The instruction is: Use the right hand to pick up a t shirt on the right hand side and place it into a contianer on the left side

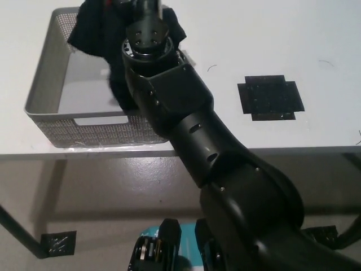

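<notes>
At upper left, the black right hand (pixel 131 7) holds the dark t-shirt (pixel 104 39). It hangs over the grey basket (pixel 48 107) on the white bench (pixel 254 39).

One grey mesh basket (pixel 51 90) at the upper left of the frame, on one white surface (pixel 254 39)
One black t shirt (pixel 98 31) bunched at the top, hanging over the basket
One black arm crossing from the lower right up to the top middle, with one black right hand (pixel 144 11) at its end, mostly hidden in the cloth
One black cross-shaped patch (pixel 271 97) on the surface at the right
One small black square mat (pixel 56 244) on the floor at the lower left
No white left hand anywhere in frame
</notes>
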`<act>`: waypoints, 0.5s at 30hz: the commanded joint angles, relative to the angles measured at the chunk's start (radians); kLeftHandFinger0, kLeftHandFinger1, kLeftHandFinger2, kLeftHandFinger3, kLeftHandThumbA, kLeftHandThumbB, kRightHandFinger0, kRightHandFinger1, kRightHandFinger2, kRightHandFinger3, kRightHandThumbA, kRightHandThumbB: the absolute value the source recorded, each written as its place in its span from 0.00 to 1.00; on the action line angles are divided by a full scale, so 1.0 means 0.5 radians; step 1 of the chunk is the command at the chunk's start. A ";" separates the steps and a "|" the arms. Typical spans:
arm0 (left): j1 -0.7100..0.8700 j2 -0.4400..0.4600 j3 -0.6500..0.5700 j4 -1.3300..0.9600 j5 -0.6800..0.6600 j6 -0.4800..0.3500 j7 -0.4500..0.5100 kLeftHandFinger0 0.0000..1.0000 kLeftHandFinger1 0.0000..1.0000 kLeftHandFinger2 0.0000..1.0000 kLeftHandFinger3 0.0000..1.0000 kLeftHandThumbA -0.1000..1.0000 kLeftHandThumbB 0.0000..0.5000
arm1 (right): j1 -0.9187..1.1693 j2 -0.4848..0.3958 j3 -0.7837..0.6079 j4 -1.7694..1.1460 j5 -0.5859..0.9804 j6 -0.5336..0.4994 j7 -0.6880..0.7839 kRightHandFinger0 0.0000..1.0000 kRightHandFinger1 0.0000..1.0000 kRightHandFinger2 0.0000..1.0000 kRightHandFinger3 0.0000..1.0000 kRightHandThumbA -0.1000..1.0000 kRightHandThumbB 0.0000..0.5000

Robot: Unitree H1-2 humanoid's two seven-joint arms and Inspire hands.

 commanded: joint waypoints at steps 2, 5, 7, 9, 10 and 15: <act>0.016 -0.145 -0.261 0.056 0.041 0.033 -0.287 1.00 1.00 1.00 1.00 1.00 0.54 | -0.096 -0.034 0.039 -0.100 0.179 0.153 0.556 1.00 1.00 1.00 1.00 0.74 0.86; 0.025 -0.150 -0.261 0.077 0.040 -0.003 -0.258 1.00 1.00 1.00 1.00 1.00 0.54 | -0.045 -0.046 0.029 -0.131 0.216 0.123 0.640 1.00 1.00 1.00 1.00 0.72 0.88; 0.072 -0.147 -0.277 0.072 0.048 -0.013 -0.239 1.00 1.00 1.00 1.00 1.00 0.53 | 0.024 -0.040 0.024 -0.181 0.248 0.113 0.697 1.00 1.00 1.00 1.00 0.71 0.86; 0.080 -0.141 -0.281 0.072 0.033 -0.016 -0.246 1.00 1.00 1.00 1.00 1.00 0.55 | 0.060 -0.051 0.020 -0.207 0.248 0.120 0.699 1.00 1.00 1.00 1.00 0.70 0.91; 0.093 -0.134 -0.281 0.066 0.026 -0.007 -0.248 1.00 1.00 1.00 1.00 1.00 0.57 | 0.089 -0.050 0.031 -0.251 0.242 0.144 0.701 1.00 1.00 1.00 1.00 0.70 0.91; 0.071 -0.133 -0.284 0.064 0.026 -0.002 -0.230 1.00 1.00 0.99 1.00 1.00 0.52 | 0.179 -0.097 0.058 -0.371 0.267 0.251 0.808 1.00 1.00 1.00 1.00 0.68 0.82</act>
